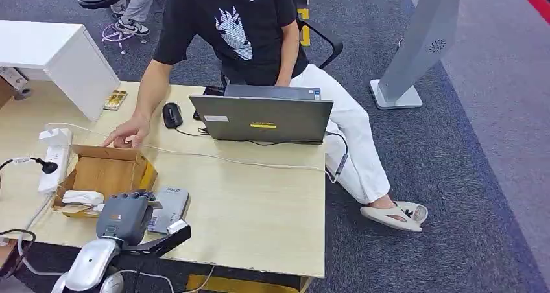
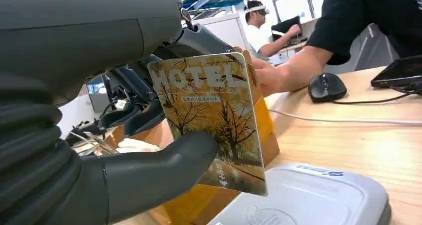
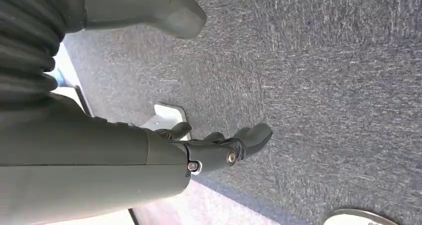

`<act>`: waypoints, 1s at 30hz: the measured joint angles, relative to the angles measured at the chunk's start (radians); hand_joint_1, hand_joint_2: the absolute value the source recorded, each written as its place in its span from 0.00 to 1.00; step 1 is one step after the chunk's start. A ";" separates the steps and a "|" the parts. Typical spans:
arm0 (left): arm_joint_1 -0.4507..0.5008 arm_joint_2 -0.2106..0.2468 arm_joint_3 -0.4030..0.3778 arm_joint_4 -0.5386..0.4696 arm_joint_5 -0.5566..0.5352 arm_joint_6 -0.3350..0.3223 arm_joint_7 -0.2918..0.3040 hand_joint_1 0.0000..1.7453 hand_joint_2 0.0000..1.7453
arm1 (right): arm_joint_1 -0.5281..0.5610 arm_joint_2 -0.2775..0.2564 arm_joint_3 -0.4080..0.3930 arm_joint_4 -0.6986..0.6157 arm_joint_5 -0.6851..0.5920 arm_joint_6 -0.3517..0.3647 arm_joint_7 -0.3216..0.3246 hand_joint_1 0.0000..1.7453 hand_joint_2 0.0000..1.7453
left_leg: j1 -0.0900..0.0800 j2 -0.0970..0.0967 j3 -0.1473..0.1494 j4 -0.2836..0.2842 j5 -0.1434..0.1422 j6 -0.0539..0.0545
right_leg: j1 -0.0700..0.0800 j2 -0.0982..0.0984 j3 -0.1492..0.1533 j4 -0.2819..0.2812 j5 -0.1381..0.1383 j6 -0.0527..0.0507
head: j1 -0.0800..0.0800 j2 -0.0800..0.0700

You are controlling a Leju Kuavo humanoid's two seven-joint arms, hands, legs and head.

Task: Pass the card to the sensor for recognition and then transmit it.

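Left hand (image 2: 114,150) is holding the card (image 2: 211,120) between its thumb and the darker fingers, upright, just above the grey sensor (image 2: 308,200) that is lying on the wooden table (image 1: 259,196). Beside them an open cardboard box (image 1: 107,173) is standing, and a person's hand (image 1: 126,134) is touching its far edge. Right hand (image 3: 219,148) is hanging over the carpet, holding nothing, with fingers loosely apart.

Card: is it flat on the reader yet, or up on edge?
On edge. The left robot hand holds the card roughly upright, its lower edge above the grey reader; contact cannot be told.
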 joint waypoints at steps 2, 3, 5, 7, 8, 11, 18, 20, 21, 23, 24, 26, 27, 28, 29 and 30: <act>-0.003 0.000 -0.001 0.009 0.000 0.001 0.000 1.00 1.00 | 0.000 0.000 0.006 0.000 -0.007 0.000 0.000 0.00 1.00 | 0.000 0.000 0.000 0.000 0.000 0.000 | 0.000 0.000 0.000 0.000 0.000 0.000 | 0.000 0.000; -0.004 0.000 -0.001 0.013 0.000 0.002 0.000 1.00 1.00 | 0.000 0.000 0.007 0.000 -0.007 0.000 0.001 0.00 1.00 | 0.000 0.000 0.000 0.000 0.000 0.000 | 0.000 0.000 0.000 0.000 0.000 0.000 | 0.000 0.000; -0.005 0.000 -0.002 0.020 0.000 0.003 0.000 1.00 1.00 | -0.001 0.000 0.011 0.000 -0.008 0.000 0.002 0.00 1.00 | 0.000 0.000 0.000 0.000 0.000 0.000 | 0.000 0.000 -0.001 0.000 0.000 0.000 | 0.000 0.000; -0.006 -0.001 -0.003 0.026 0.000 0.003 0.000 1.00 1.00 | -0.001 0.000 0.014 0.000 -0.008 0.000 0.003 0.00 1.00 | 0.000 0.000 0.000 0.000 0.000 0.000 | 0.000 0.000 -0.001 0.000 0.000 0.000 | 0.000 0.000; -0.006 -0.002 -0.004 0.029 0.000 0.003 0.000 1.00 1.00 | -0.001 0.000 0.014 0.000 -0.008 0.000 0.003 0.00 1.00 | 0.000 0.000 0.000 0.000 0.000 0.000 | 0.000 0.000 -0.001 0.000 0.000 0.000 | 0.000 0.000; -0.007 -0.003 -0.007 0.040 0.000 0.004 -0.008 1.00 1.00 | -0.001 0.000 0.019 0.000 -0.009 0.000 0.003 0.00 1.00 | 0.000 0.000 0.000 0.000 0.000 0.000 | 0.000 0.000 0.000 0.000 0.000 0.000 | 0.000 0.000; -0.006 -0.020 -0.007 0.061 0.000 0.002 -0.021 1.00 1.00 | -0.001 0.000 0.021 -0.003 -0.013 0.001 0.012 0.00 1.00 | 0.000 0.000 0.000 0.000 0.000 0.000 | 0.000 0.000 0.000 0.000 0.000 0.000 | 0.000 0.000; -0.005 -0.023 -0.007 0.063 0.000 -0.001 -0.021 1.00 1.00 | -0.001 0.000 0.021 -0.003 -0.013 0.003 0.013 0.00 1.00 | 0.000 0.000 0.000 0.000 0.000 0.000 | 0.000 0.000 0.000 0.000 0.000 0.000 | 0.000 0.000; -0.006 -0.025 -0.007 0.064 0.000 -0.003 -0.021 1.00 1.00 | -0.001 0.000 0.021 -0.003 -0.013 0.004 0.014 0.00 1.00 | 0.000 0.000 0.000 0.000 0.000 0.000 | 0.000 0.000 0.000 0.000 0.000 0.000 | 0.000 0.000; -0.005 -0.030 -0.007 0.068 0.000 -0.003 -0.021 1.00 1.00 | -0.001 0.000 0.021 -0.003 -0.013 0.005 0.014 0.00 1.00 | 0.000 0.000 0.000 0.000 0.000 0.000 | 0.000 0.000 0.000 0.000 0.000 0.000 | 0.000 0.000; -0.005 -0.031 -0.007 0.070 0.000 -0.003 -0.021 1.00 1.00 | -0.001 0.000 0.021 -0.003 -0.013 0.005 0.014 0.00 1.00 | 0.000 0.000 0.000 0.000 0.000 0.000 | 0.000 0.000 0.000 0.000 0.000 0.000 | 0.000 0.000; -0.005 -0.035 -0.007 0.072 0.000 -0.002 -0.021 1.00 1.00 | -0.001 0.000 0.021 -0.003 -0.013 0.005 0.015 0.00 1.00 | 0.000 0.000 0.000 0.000 0.000 0.000 | 0.000 0.000 0.000 0.000 0.000 0.000 | 0.000 0.000; -0.005 -0.037 -0.007 0.073 0.000 -0.002 -0.021 1.00 1.00 | -0.001 0.000 0.021 -0.003 -0.013 0.005 0.016 0.00 1.00 | 0.000 0.000 0.000 0.000 0.000 0.000 | 0.000 0.000 0.000 0.000 0.000 0.000 | 0.000 0.000; -0.005 -0.039 -0.007 0.073 0.000 0.000 -0.026 1.00 1.00 | -0.001 0.000 0.021 -0.003 -0.013 0.005 0.016 0.00 1.00 | 0.000 0.000 0.000 0.000 0.000 0.000 | 0.000 0.000 0.000 0.000 0.000 0.000 | 0.000 0.000; -0.006 -0.042 -0.006 0.073 0.000 0.002 -0.039 1.00 1.00 | -0.001 0.000 0.021 -0.003 -0.013 0.003 0.016 0.00 1.00 | 0.000 0.000 0.000 0.000 0.000 0.000 | 0.000 0.000 0.000 0.000 0.000 0.000 | 0.000 0.000; -0.007 -0.046 -0.004 0.073 0.000 0.005 -0.051 1.00 1.00 | -0.001 0.000 0.021 -0.003 -0.013 0.003 0.016 0.00 1.00 | 0.000 0.000 0.000 0.000 0.000 0.000 | 0.000 0.000 0.000 0.000 0.000 0.000 | 0.000 0.000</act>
